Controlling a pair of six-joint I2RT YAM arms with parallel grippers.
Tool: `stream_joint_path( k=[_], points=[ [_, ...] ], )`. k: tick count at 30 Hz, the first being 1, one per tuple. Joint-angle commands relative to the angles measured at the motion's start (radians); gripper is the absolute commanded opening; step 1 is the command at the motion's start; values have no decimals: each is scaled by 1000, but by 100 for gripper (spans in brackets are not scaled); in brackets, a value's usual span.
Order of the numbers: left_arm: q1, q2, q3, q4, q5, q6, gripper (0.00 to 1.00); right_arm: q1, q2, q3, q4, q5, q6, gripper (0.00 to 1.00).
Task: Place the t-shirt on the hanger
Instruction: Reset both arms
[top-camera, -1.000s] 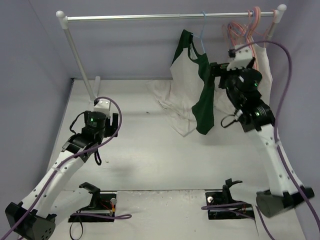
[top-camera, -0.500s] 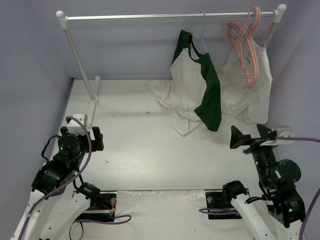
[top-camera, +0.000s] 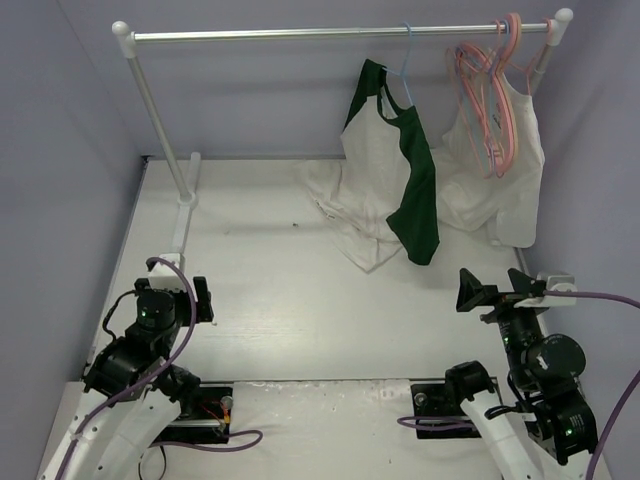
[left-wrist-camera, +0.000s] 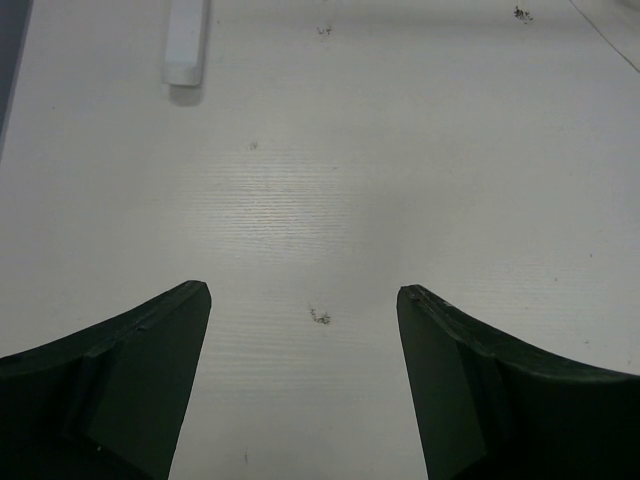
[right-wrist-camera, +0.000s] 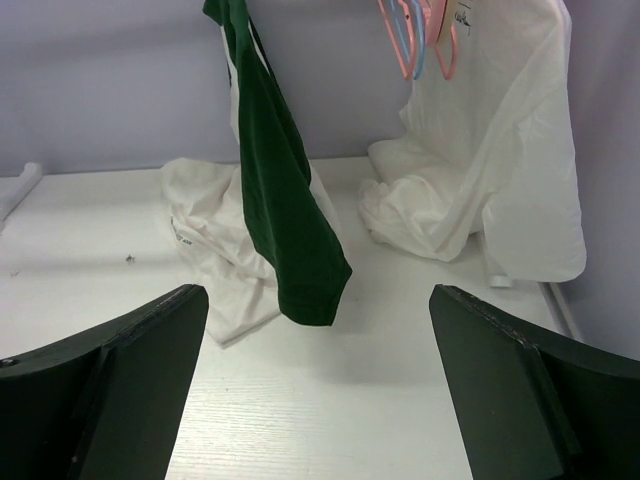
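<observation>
Two hands noted low at the bottom corners, left hand (left-wrist-camera: 305, 300) and right hand (right-wrist-camera: 320, 300) both spread wide and empty, probably because finished. Found t-shirt (top-camera: 372, 160) hanging lopsided from hanger (top-camera: 406, 60) at upper centre, hem pooled on tabletop (top-camera: 280, 300).
</observation>
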Motion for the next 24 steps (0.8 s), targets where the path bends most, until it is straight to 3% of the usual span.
stream_joint_path(
  k=[1, 24],
  points=[
    [5, -12, 11, 71, -25, -11, 76, 0, -28, -16, 111, 36, 37, 100],
    [6, -84, -18, 86, -9, -1, 76, 2, -111, -74, 148, 17, 63, 100]
  ],
)
